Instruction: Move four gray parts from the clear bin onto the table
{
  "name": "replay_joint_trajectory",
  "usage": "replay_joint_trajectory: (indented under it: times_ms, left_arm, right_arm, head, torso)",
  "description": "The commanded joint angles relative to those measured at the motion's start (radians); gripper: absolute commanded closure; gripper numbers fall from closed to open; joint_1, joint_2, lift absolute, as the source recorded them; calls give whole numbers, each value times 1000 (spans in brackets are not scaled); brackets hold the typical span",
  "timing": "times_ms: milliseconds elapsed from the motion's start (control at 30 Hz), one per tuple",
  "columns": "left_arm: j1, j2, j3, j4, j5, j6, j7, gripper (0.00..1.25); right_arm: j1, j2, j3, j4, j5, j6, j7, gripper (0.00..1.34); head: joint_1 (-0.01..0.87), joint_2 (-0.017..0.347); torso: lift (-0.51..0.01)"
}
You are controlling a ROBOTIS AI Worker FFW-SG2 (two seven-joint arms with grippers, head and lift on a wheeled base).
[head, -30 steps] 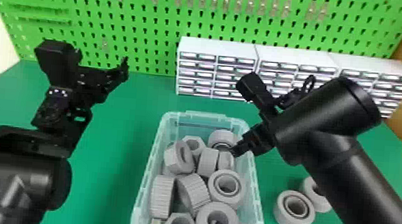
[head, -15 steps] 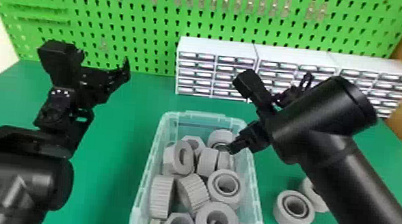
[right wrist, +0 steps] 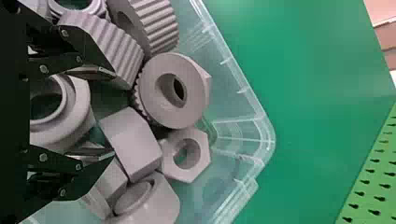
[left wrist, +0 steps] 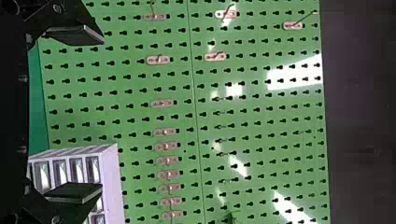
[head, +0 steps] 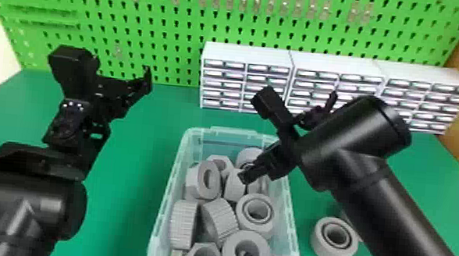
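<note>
Right wrist view: black right pincer [right wrist: 114, 113] spread over clear plastic bin [right wrist: 267, 135]; round gray plastic nut [right wrist: 195, 93] just ahead, toward bin's right wall.

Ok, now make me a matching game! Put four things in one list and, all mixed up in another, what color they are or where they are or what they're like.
1. Clear bin
2. Pegboard
3. Right gripper
4. Sets of little drawers

A. Over some gray parts, fingers apart
B. Many gray parts are inside
C. White, side by side at the back
D. Green, with lots of little holes

Right pairs: 1-B, 2-D, 3-A, 4-C
</note>
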Motion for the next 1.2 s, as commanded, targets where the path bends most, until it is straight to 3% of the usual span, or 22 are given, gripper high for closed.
replay_joint_trajectory:
  times_ms: [0,167,567,1167]
  left_arm:
    - [1,0,1,0,0,2,0,168]
    - [6,0,2,0,-2,3,0,168]
    - [10,0,1,0,-2,5,0,168]
    - [10,0,-1,0,0,5,0,168]
  right_arm:
    - [3,-5,19,12,-15,31,0,650]
    - [10,-25,31,4,-73,63,0,648]
    - [41,-45,51,-56,-53,132,0,650]
    - [41,-48,59,-59,-50,139,0,650]
  head:
    - [678,34]
    - [678,34]
    - [678,34]
    - [678,34]
  torso:
    - [-50]
    - [-50]
    - [-50]
    - [-50]
